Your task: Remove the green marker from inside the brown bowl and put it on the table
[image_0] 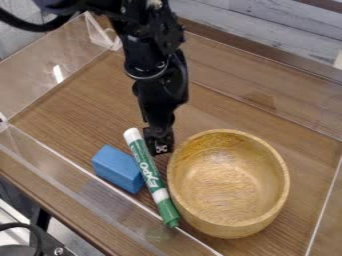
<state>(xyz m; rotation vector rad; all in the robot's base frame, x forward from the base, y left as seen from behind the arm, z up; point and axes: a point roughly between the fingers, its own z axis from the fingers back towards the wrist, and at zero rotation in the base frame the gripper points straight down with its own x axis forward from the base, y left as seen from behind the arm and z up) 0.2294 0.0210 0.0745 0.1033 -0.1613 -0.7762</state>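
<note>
The green marker lies flat on the table, not in the bowl. It rests between a blue block and the left outer wall of the brown bowl, with its white end toward the back. The bowl's inside is empty. My gripper points down from the black arm. It hovers just right of the marker's far end, at the bowl's back-left rim. Its jaws stand open with nothing between them.
A blue rectangular block sits just left of the marker. Clear acrylic walls border the table on all sides, and the front wall runs close to the marker's near tip and the bowl.
</note>
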